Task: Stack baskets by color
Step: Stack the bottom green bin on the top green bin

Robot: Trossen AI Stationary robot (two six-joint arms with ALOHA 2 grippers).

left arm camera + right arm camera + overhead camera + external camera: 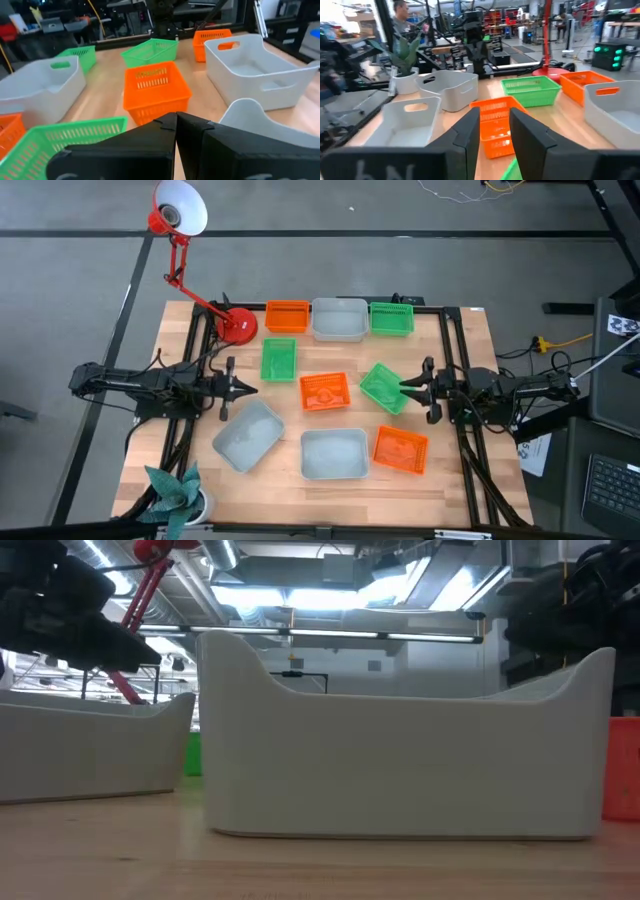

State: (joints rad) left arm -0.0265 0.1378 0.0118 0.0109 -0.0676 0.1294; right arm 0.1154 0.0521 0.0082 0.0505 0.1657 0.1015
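Nine baskets sit on their bottoms on the wooden table. An orange one (287, 315), a grey one (339, 319) and a green one (391, 318) line the far edge. In the middle are a green basket (278, 360), an orange one (324, 391) and a turned green one (383, 387). Two grey baskets (248, 434) (334, 454) and an orange one (400, 449) lie nearer. My left gripper (250, 389) is shut and level at the left, holding nothing. My right gripper (404, 386) is open, level, above the turned green basket's right edge (507, 172).
A red desk lamp stands with its round base (238, 326) at the far left of the table, its head (180, 208) beyond the edge. A potted plant (180, 495) sits at the near left corner. A person (400, 17) stands in the room behind.
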